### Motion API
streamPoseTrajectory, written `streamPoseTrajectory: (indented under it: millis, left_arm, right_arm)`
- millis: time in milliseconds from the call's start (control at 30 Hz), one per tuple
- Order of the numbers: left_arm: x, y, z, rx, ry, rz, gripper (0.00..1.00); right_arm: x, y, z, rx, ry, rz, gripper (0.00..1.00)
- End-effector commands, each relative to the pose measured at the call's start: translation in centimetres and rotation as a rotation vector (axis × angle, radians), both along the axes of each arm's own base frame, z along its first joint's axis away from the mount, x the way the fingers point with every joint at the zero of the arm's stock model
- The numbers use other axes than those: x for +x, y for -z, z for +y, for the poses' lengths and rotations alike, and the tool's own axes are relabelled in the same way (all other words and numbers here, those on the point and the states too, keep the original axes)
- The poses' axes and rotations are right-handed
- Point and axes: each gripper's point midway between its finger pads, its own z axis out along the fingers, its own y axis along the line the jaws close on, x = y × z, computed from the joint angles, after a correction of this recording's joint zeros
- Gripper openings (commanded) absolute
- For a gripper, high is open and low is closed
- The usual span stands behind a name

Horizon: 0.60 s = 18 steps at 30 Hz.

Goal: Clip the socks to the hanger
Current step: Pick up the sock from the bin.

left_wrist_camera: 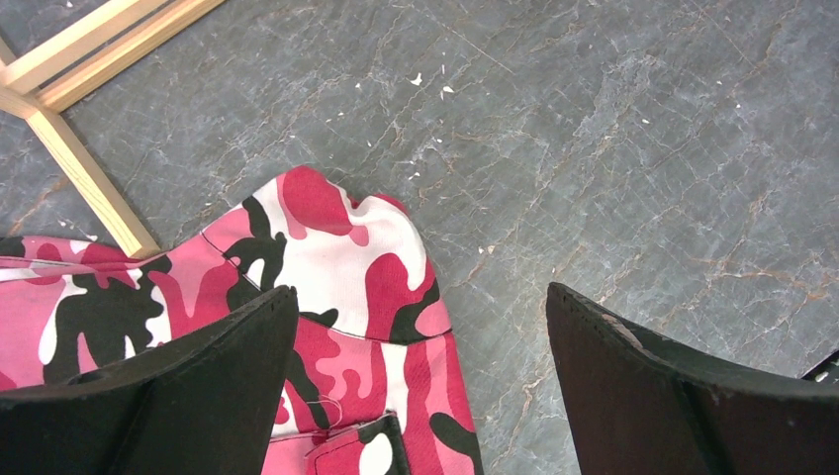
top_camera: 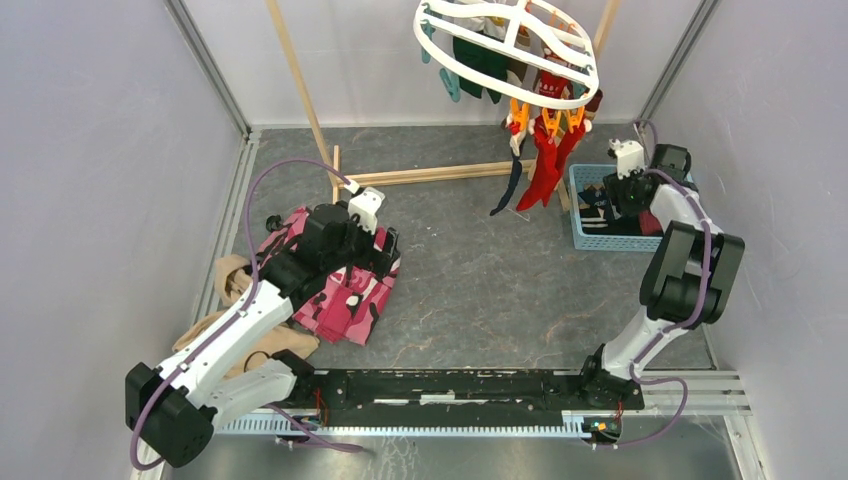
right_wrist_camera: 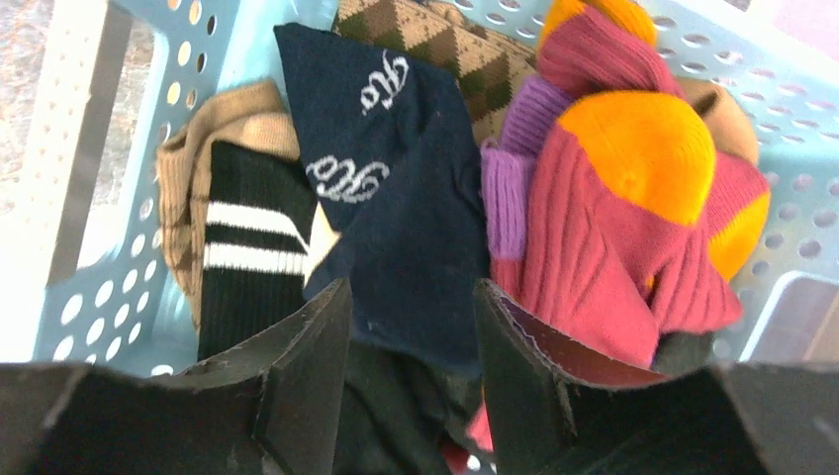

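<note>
The white oval hanger [top_camera: 480,72] hangs at the top, with red socks [top_camera: 545,170], a navy one [top_camera: 508,190] and green ones clipped under it. More socks lie in the blue basket [right_wrist_camera: 119,287]: a navy sock [right_wrist_camera: 396,208] with white script, a black one with white stripes [right_wrist_camera: 247,257], and a maroon one with an orange toe [right_wrist_camera: 613,257]. My right gripper [right_wrist_camera: 411,297] reaches down into the basket [top_camera: 590,240]. Its jaws stand partly apart, astride the navy sock's lower edge. My left gripper [left_wrist_camera: 420,327] hovers wide open and empty.
A pink camouflage cloth [top_camera: 345,290] lies under my left gripper [top_camera: 385,248], and a tan cloth [top_camera: 225,280] lies to its left. The wooden rack's base [top_camera: 430,175] crosses the floor behind them. Grey walls close in both sides.
</note>
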Motion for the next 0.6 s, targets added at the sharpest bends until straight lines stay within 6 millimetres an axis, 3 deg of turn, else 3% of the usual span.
streamPoseTrajectory:
  millis: [0, 167, 333, 433, 567]
  left_arm:
    - [0.1, -0.5, -0.9, -0.048, 0.036, -0.002, 1.0]
    - [0.1, -0.5, -0.9, -0.051, 0.036, 0.002, 1.0]
    - [0.1, -0.7, -1.0, -0.057, 0.04, 0.001, 1.0]
    - [0.1, -0.8, -1.0, -0.062, 0.04, 0.001, 1.0]
    - [0.0, -0.9, -1.1, -0.066, 0.044, 0.001, 1.0]
  right_arm:
    - [2.4, -0.5, -1.8, -0.091, 0.064, -0.002, 0.54]
    - [3.1, 1.4, -2.4, -0.118, 0.08, 0.046, 0.53]
    - [2.9, 1.4, -1.8, -0.1, 0.056, 0.046, 0.2]
    - [3.1, -2.0, -1.4, -0.087, 0.05, -0.049, 0.06]
    - [2.9, -7.7, -1.2, -0.056, 0.049, -0.191, 0.0]
